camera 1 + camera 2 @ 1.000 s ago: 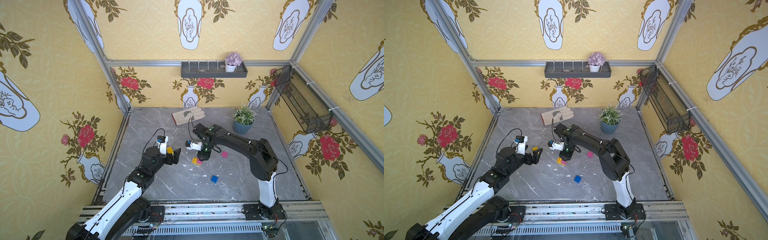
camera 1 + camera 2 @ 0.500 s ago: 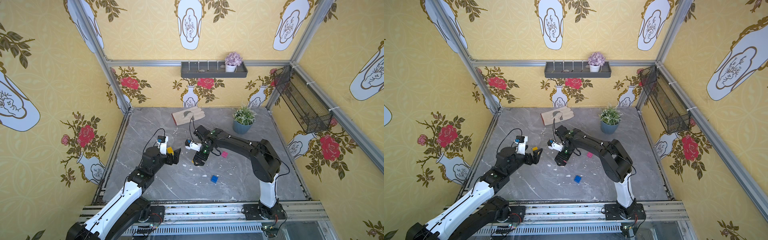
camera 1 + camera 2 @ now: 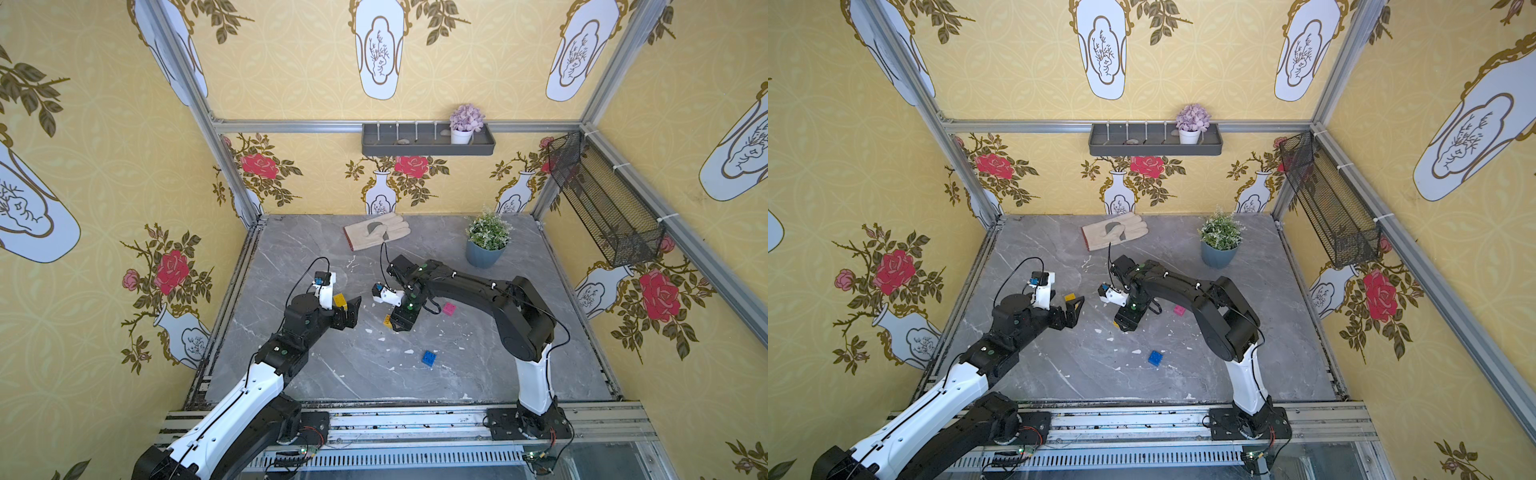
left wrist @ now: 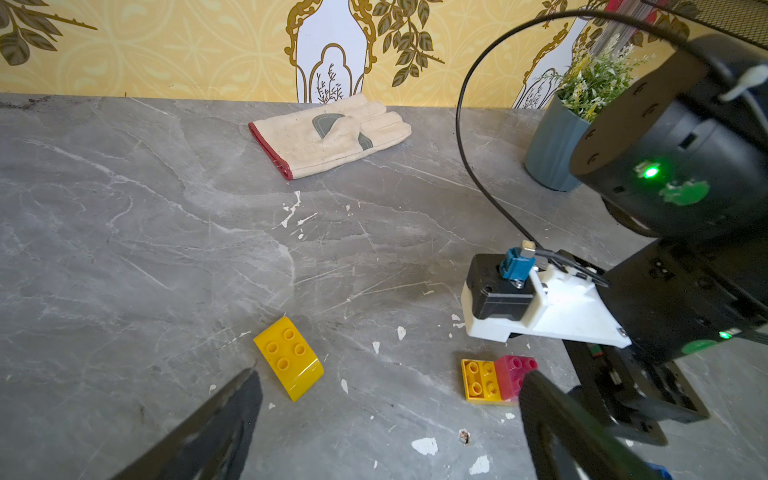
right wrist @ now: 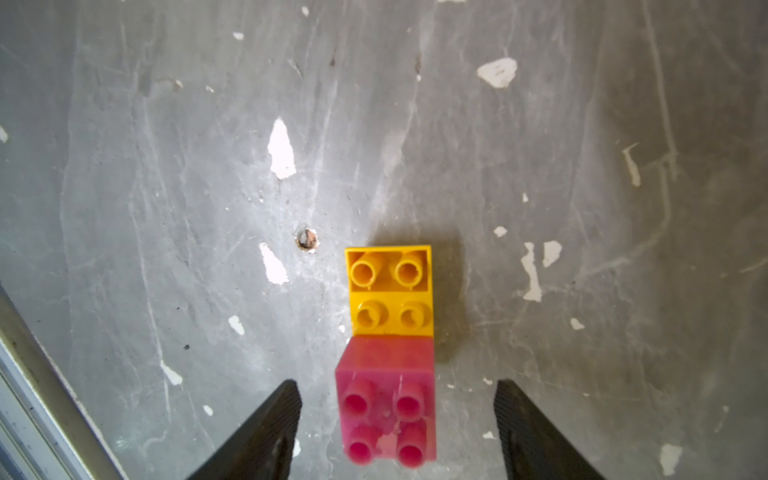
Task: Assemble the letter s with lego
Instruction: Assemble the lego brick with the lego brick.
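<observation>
Two of five bricks are joined: yellow brick (image 5: 388,303) and pink brick (image 5: 386,411) on the bench (image 5: 166,166), the pink between the right tool's (image 5: 397,386) parted jaws, untouched. Three more, seemingly yet to be added, lie loose: second yellow brick (image 4: 288,357) just ahead of the wide-open left tool (image 4: 390,376), second pink brick (image 3: 449,308) and blue brick (image 3: 429,358) near the right tool.

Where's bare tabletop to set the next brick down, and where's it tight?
Free: back-left corner beside the glove; front strip between blue brick and table edge. Crowded: centre, around left tool, right tool, yellow brick and yellow-pink pair.
</observation>
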Controlling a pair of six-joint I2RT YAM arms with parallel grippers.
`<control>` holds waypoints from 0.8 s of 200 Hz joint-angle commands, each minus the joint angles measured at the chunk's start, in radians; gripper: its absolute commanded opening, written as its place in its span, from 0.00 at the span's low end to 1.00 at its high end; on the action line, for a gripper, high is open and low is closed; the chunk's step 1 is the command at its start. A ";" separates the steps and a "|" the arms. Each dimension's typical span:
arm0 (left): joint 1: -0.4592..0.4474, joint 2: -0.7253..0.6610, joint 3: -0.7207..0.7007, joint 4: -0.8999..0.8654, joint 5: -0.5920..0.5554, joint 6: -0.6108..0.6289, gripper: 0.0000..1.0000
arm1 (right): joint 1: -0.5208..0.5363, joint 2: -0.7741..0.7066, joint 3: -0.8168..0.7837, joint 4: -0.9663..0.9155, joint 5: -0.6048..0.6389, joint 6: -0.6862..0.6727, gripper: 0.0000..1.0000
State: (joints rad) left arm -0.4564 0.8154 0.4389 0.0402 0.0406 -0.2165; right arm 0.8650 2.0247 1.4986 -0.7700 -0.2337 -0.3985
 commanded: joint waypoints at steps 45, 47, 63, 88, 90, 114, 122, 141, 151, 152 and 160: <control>0.001 0.005 -0.009 0.010 -0.016 -0.006 0.99 | -0.015 0.028 0.033 -0.031 -0.012 -0.028 0.57; 0.000 0.005 -0.009 0.010 -0.016 -0.006 0.99 | -0.015 0.028 0.034 -0.032 -0.013 -0.029 0.57; 0.001 0.010 -0.011 0.013 -0.015 -0.007 0.99 | -0.014 0.030 0.037 -0.031 -0.013 -0.032 0.53; 0.001 0.017 -0.011 0.017 -0.018 -0.008 0.99 | -0.014 0.041 0.046 -0.038 -0.014 -0.034 0.46; 0.001 0.017 -0.011 0.016 -0.017 -0.008 0.99 | -0.014 0.043 0.049 -0.039 -0.014 -0.034 0.45; 0.001 0.019 -0.011 0.017 -0.016 -0.008 0.99 | -0.011 0.051 0.058 -0.041 -0.018 -0.036 0.38; 0.001 0.021 -0.011 0.016 -0.016 -0.009 0.99 | -0.010 0.055 0.061 -0.043 -0.012 -0.037 0.36; 0.001 0.024 -0.011 0.018 -0.014 -0.009 0.99 | -0.006 0.064 0.071 -0.051 0.000 -0.041 0.28; 0.001 0.025 -0.009 0.018 -0.014 -0.008 0.99 | -0.002 0.068 0.073 -0.053 0.005 -0.044 0.26; 0.001 0.025 -0.009 0.018 -0.013 -0.008 0.99 | -0.002 0.069 0.073 -0.052 0.005 -0.043 0.26; 0.001 0.025 -0.010 0.017 -0.013 -0.008 0.99 | 0.002 0.072 0.073 -0.056 0.010 -0.046 0.23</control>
State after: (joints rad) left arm -0.4564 0.8375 0.4343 0.0410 0.0330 -0.2207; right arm 0.8581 2.0823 1.5673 -0.8093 -0.2394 -0.4355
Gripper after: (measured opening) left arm 0.990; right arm 0.281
